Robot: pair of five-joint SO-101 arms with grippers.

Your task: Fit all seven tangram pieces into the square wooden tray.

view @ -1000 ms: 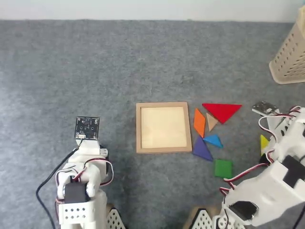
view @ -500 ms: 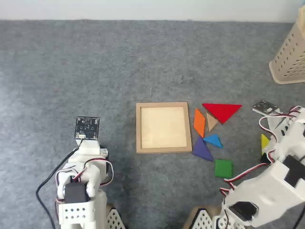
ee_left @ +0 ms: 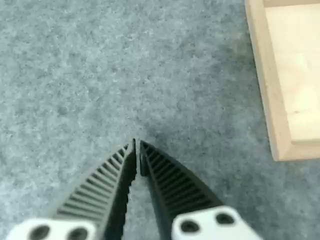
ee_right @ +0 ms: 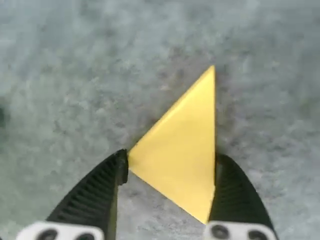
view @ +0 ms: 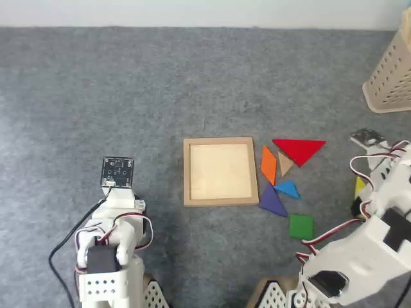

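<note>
Carpet [view: 128, 96], grey and soft, covers the whole surface. The square wooden tray [view: 218, 140] lies empty near its middle. Just beside the tray, toward the right edge, lie the orange piece [view: 268, 165], red triangle [view: 298, 149], tan triangle [view: 284, 162], blue triangle [view: 287, 188], purple triangle [view: 272, 201] and green square [view: 300, 226].

The yellow triangle [ee_right: 185, 150] lies flat near the right edge. The right gripper [ee_right: 170, 160] has its fingers spread to either side, one at a corner and one along a straight edge. From here I can't say whether they press it yet.

That hold worries me. Squeezing a corner against an edge could twist the thin piece or pop it out, and the fingertips might snag the pile.

The left gripper [ee_left: 136, 145] is pressed together above bare carpet, short of the tray.
</note>
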